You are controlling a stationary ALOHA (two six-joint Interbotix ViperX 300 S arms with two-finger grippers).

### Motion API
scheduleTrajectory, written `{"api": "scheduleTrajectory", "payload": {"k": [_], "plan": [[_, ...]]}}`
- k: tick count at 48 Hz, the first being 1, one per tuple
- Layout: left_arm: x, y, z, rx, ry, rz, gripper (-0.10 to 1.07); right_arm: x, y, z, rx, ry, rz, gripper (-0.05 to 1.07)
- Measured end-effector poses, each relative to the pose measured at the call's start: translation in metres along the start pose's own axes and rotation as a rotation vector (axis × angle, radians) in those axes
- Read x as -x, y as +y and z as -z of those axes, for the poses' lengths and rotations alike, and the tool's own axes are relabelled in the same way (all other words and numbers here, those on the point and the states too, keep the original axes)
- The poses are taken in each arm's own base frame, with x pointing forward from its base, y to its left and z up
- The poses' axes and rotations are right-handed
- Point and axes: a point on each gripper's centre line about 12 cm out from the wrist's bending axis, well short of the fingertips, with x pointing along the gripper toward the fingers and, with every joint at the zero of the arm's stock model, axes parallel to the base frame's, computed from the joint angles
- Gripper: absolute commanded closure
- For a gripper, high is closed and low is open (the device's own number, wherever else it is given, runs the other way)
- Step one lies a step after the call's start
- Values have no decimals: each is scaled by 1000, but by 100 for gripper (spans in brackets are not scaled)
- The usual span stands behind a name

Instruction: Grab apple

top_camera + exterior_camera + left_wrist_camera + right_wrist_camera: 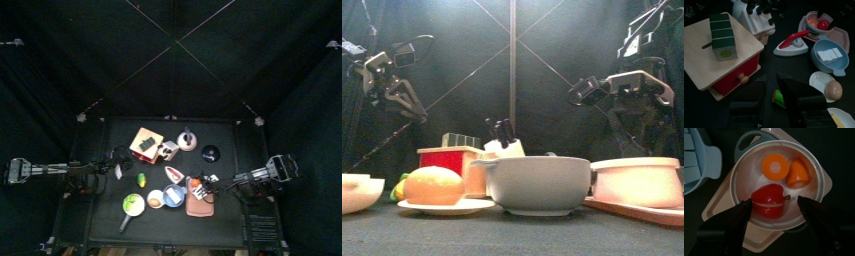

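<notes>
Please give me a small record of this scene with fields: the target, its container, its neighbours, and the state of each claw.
target: red apple, not yet gripped
container: white bowl on a pink tray
neighbours in bowl: orange ring slice and orange piece
right claw: open, above the apple, one jaw on each side
left claw: away from the bowl, near a wooden box, state unclear

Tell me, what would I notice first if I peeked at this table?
The shiny red apple lying in a pale round bowl, beside two orange pieces, with the right gripper hanging open straight above it. Next, the wooden box with a red front and green blocks on top, near the table's back edge.
</notes>
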Motion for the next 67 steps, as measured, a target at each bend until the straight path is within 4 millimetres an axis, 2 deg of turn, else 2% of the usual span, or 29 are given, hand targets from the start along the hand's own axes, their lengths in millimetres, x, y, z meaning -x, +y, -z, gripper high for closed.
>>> {"api": "scheduleTrajectory", "payload": {"k": [36, 52, 67], "plan": [[0, 0, -1, 0, -1, -1, 31, -21, -3, 2, 8, 34, 51, 3], [0, 0, 0, 2, 1, -1, 31, -20, -3, 2, 1, 39, 50, 17], [0, 0, 0, 2, -1, 0, 31, -13, 1, -4, -36, 59, 69, 16]]}}
